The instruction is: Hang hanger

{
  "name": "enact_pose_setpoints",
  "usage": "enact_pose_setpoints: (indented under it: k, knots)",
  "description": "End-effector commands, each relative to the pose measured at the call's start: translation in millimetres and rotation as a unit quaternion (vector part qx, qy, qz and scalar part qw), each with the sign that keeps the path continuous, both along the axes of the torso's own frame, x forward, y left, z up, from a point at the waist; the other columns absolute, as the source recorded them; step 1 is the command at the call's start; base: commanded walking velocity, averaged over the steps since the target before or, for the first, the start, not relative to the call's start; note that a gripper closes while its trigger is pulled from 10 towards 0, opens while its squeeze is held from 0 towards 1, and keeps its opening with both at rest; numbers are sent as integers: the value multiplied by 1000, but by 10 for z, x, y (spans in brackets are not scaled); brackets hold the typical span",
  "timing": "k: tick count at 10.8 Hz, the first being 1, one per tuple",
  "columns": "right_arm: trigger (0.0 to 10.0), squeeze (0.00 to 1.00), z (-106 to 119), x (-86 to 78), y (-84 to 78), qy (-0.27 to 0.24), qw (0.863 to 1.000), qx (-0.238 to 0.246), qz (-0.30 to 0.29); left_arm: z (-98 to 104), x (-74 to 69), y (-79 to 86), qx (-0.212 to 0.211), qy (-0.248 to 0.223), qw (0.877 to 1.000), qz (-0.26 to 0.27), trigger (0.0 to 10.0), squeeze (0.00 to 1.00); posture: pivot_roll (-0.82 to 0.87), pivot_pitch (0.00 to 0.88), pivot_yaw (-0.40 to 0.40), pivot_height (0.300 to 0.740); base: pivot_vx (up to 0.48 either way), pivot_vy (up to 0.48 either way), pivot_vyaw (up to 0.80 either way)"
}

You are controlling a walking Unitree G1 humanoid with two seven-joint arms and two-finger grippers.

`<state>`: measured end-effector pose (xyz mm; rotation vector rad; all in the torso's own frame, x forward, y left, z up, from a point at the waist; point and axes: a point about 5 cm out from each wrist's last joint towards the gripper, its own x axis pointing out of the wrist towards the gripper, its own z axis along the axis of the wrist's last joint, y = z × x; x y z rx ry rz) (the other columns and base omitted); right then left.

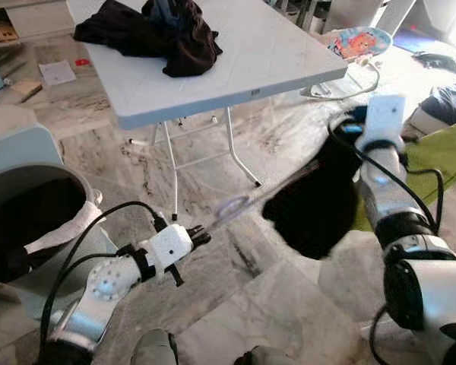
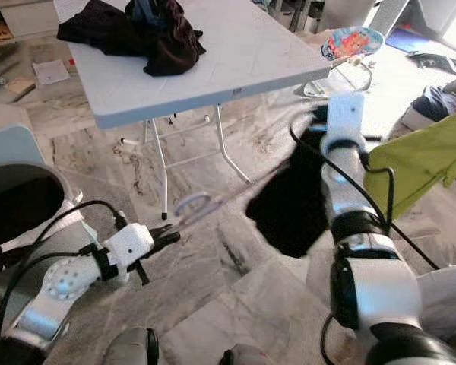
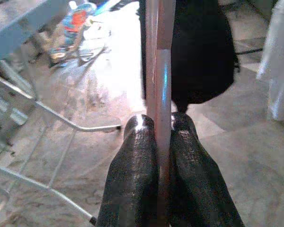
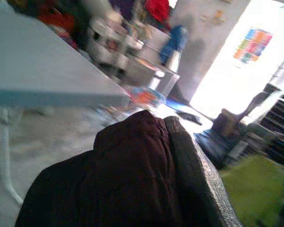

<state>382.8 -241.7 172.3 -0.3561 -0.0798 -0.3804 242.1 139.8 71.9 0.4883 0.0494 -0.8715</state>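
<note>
My left gripper (image 1: pixel 206 234) is low over the marble floor, shut on the end of a pale pinkish hanger (image 1: pixel 234 207) that slants up to the right and looks blurred. In the left wrist view both black fingers (image 3: pixel 137 161) clamp the hanger's bar (image 3: pixel 161 80). The far end of the hanger runs into a dark garment (image 1: pixel 313 209) that hangs in the air. My right gripper (image 4: pixel 173 142) is shut on that garment's top; its finger (image 4: pixel 194 170) presses against the dark maroon cloth (image 4: pixel 118 184). The right wrist (image 1: pixel 383 115) sits above the garment.
A white folding table (image 1: pixel 281 68) stands ahead, with a heap of dark clothes (image 1: pixel 167 34) on it and thin metal legs (image 1: pixel 242 156) below. A light blue drum-like bin (image 1: pixel 23 163) is at my left. Green cloth (image 1: pixel 444 152) lies at the right.
</note>
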Motion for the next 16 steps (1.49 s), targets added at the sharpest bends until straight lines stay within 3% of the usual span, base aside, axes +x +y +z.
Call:
enact_pose_setpoints:
  k: [1,2,3,4,5,6,8,10,14,16]
  knots:
    - [0,0,-53,-67,-203,16,998,-7,-53,49,13,39,-20,-9,999,29,0,0,-9,44,-106,740,0,0,0]
    - [0,0,-95,-109,-267,18,998,-3,-64,44,31,105,-54,-4,995,79,0,0,-9,47,-105,740,0,0,0]
    - [0,0,-174,-158,-292,23,998,-1,-54,25,104,245,-109,5,977,185,0,0,-11,53,-101,740,0,0,0]
    - [0,0,-229,-190,-276,22,999,10,-34,18,127,299,-127,0,963,237,1451,0,-13,58,-99,740,0,0,0]
    - [0,0,-293,-229,-193,19,999,16,21,18,164,331,-131,-15,948,290,5843,0,-16,63,-94,740,0,0,0]
    - [0,0,-371,-313,-75,16,995,13,97,52,249,348,-151,-13,925,350,10000,0,-22,69,-87,740,0,0,0]
    - [0,0,-434,-484,-26,10,985,2,174,208,332,277,-182,-41,914,360,10000,0,-34,72,-70,740,0,0,0]
    - [0,0,-512,-723,79,10,973,23,231,96,252,180,-191,-8,918,349,10000,0,-52,78,-56,740,0,0,0]
    - [0,0,-196,-749,439,-41,953,-27,299,185,294,213,-204,-23,911,358,10000,0,-44,67,-56,740,237,0,0]
    - [0,0,-244,-790,416,-28,957,-20,288,204,277,237,-209,-31,906,366,10000,0,-44,67,-56,740,337,0,0]
